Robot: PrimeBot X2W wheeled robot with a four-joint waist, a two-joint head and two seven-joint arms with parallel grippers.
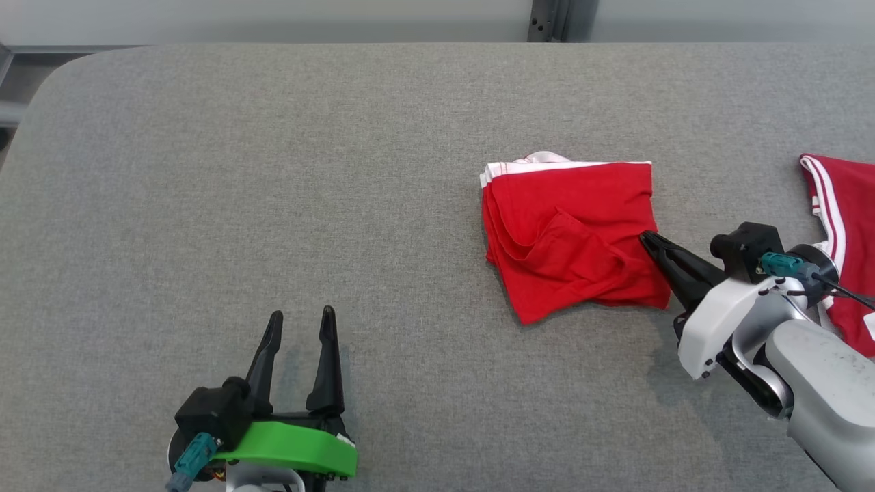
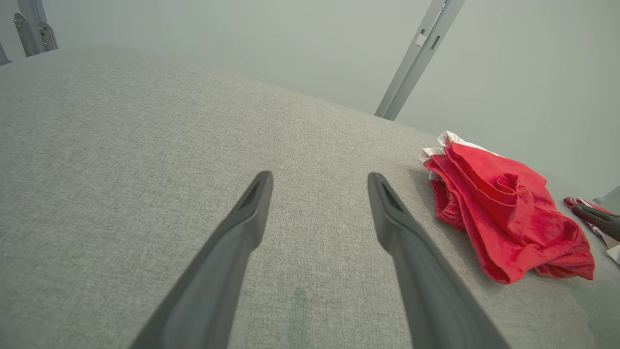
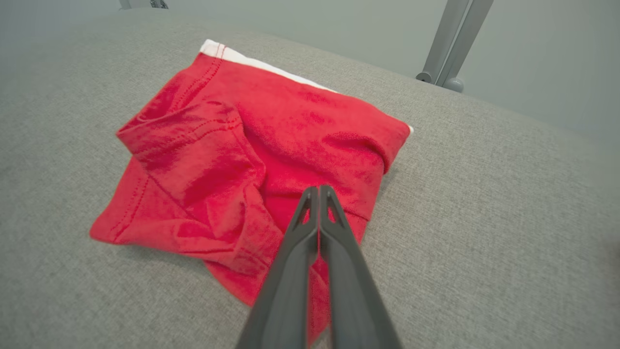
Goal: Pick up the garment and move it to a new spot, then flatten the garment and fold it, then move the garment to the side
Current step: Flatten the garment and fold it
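The folded red garment (image 1: 574,232) lies on the right half of the desk (image 1: 273,171), about midway between its far and near edges. The white waistband runs along the garment's far side, the top layers are rumpled, and one corner juts toward the near edge. My right pincer (image 1: 646,238) reaches in from the near right, its tips at the garment's right edge, about halfway along it; in the right wrist view they sit over the red cloth. Its two fingers are pressed together along their length and hold nothing I can see; whether the tips touch the fabric I cannot tell. My left pincer (image 1: 301,318) is by the desk's near edge, left of centre and well apart from the garment, its fingers spread wide over grey surface. A second red garment (image 1: 844,225) with white stripes lies at the desk's right edge, beyond my right wrist, apart from the folded one. The left half of the desk and the strip along its far edge are open grey fabric, out to the rounded far-left corner
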